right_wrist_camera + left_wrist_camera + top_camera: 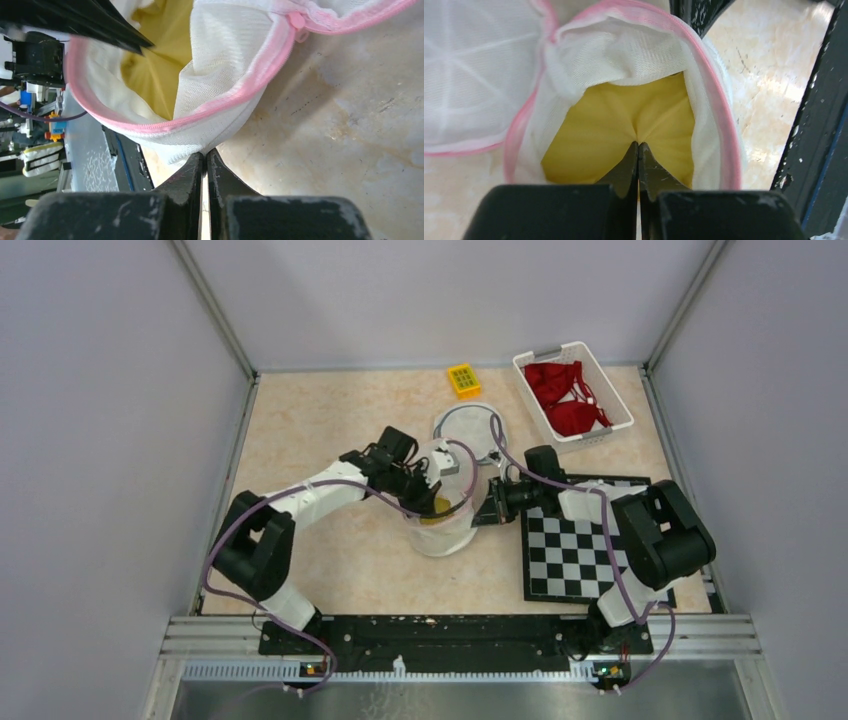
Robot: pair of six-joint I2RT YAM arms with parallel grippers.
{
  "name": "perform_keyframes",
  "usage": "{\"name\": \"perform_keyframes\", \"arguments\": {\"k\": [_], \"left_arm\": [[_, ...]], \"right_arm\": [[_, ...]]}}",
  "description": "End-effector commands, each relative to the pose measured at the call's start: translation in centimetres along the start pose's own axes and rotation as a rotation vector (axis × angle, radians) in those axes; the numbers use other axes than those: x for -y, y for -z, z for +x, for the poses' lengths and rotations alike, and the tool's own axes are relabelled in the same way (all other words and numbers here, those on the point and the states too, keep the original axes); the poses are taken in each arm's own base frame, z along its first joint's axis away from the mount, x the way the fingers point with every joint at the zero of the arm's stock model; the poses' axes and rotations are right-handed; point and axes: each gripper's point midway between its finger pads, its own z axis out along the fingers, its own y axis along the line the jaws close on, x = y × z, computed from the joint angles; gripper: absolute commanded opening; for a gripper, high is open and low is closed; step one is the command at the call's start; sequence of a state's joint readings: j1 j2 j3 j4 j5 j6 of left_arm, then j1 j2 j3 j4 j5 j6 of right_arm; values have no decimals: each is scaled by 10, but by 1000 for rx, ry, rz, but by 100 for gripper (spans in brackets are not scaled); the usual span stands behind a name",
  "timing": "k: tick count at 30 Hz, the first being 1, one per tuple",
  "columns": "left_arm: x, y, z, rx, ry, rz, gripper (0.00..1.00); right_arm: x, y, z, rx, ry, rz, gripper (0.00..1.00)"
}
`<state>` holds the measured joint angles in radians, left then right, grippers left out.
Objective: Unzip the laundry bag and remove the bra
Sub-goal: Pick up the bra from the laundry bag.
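A white mesh laundry bag (pixel 445 525) with pink zipper trim lies at the table's middle, unzipped, its mouth gaping. A yellow bra (pixel 614 125) sits inside it. My left gripper (pixel 638 146) reaches into the mouth and is shut on the yellow bra's fabric, which puckers at the fingertips. In the top view the left gripper (pixel 425 490) is over the bag. My right gripper (pixel 205 152) is shut on the bag's white mesh wall (pixel 220 60) just below the pink zipper edge; in the top view the right gripper (pixel 492 502) is at the bag's right side. The pink zipper pull (pixel 296 22) hangs at the rim.
A white basket (pixel 560 358) at the back right holds red bras (pixel 565 400). A yellow block (pixel 463 380) lies at the back. A black and white checkerboard (pixel 580 550) lies right of the bag, under the right arm. A round bag flap (pixel 470 425) lies behind.
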<state>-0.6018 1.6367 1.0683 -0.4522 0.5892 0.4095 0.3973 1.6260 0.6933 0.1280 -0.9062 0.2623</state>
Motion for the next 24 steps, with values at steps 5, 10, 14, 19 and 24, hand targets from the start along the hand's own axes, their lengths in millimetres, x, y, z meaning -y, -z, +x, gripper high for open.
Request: {"name": "perform_keyframes", "arguments": {"k": [5, 10, 14, 19, 24], "left_arm": [[11, 56, -76, 283, -159, -9, 0], [13, 28, -51, 143, -227, -1, 19], [-4, 10, -37, 77, -211, -43, 31], [12, -20, -12, -30, -249, 35, 64], [34, -44, -4, -24, -225, 141, 96]], "right_arm": [[-4, 1, -3, 19, 81, -7, 0], [-8, 2, -6, 34, 93, -19, 0], [-11, 4, -6, 40, 110, -27, 0], [-11, 3, -6, 47, 117, -33, 0], [-13, 1, -6, 49, 105, -46, 0]]}}
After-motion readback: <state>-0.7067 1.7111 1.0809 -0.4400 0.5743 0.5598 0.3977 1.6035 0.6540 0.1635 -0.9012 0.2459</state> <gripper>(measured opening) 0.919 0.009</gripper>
